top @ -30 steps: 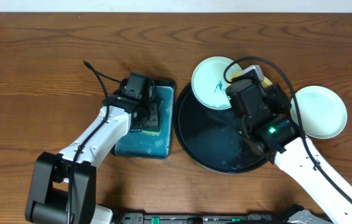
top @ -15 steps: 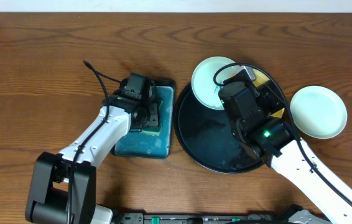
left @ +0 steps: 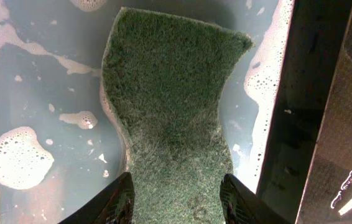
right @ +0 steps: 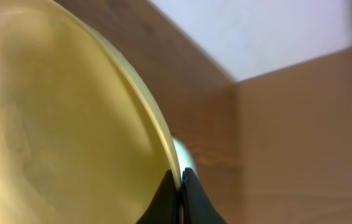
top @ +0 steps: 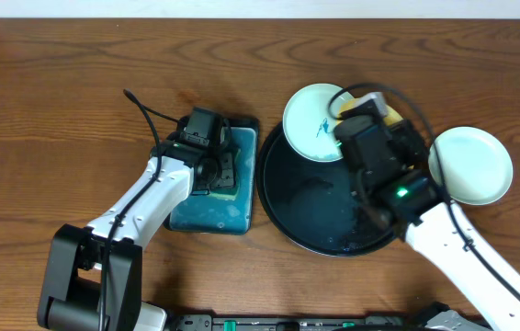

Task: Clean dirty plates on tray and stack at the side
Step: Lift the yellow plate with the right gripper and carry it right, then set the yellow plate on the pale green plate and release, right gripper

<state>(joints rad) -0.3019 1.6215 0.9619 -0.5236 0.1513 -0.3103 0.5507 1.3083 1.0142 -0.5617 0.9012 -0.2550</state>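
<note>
Rectangular teal sponge tray [top: 207, 217] sits left of centre, with a green scouring sponge [left: 173, 112] lying in its foamy water [left: 20, 158].

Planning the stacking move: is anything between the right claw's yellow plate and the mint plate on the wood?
Nothing visible, save the round black tray's raised rim, which the round yellow plate pinched in the right claw must clear toward the round pale mint plate.

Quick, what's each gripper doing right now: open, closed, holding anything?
Left gripper: jaws part open around the green sponge.
Right gripper: jaws shut on the yellow plate, at its rim.
</note>
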